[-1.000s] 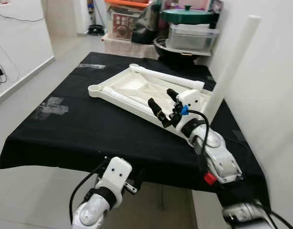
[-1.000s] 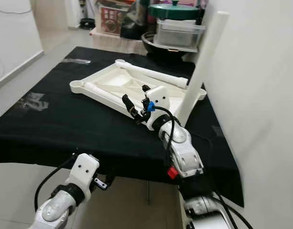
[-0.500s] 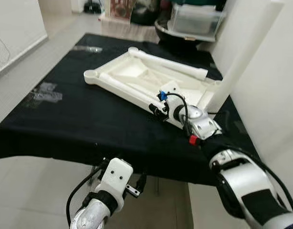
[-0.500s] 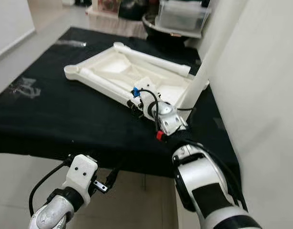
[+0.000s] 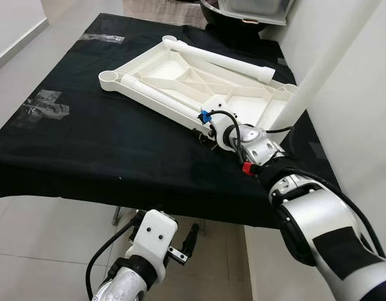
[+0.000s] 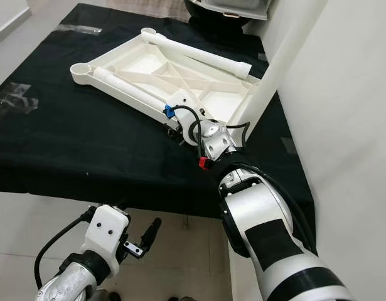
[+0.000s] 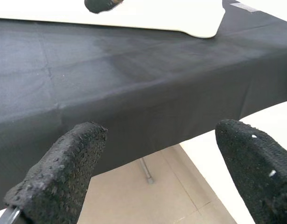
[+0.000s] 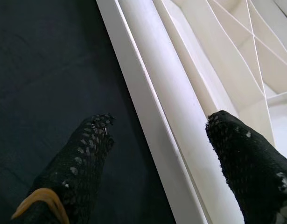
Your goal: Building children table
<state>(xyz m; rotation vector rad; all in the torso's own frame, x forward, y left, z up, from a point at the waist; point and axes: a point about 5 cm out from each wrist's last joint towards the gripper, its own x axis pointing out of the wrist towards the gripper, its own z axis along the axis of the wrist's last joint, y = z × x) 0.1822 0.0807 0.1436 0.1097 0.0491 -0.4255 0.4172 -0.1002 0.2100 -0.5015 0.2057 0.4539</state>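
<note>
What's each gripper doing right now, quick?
Left gripper: open, idle below the table edge.
Right gripper: open, fingers straddling the white leg tube on the tabletop frame.

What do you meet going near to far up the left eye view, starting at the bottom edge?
Left hand hanging below the table edge → black cloth on the table → right hand straddling the near rail of the upturned white tabletop → loose white leg lying along its far side.
</note>
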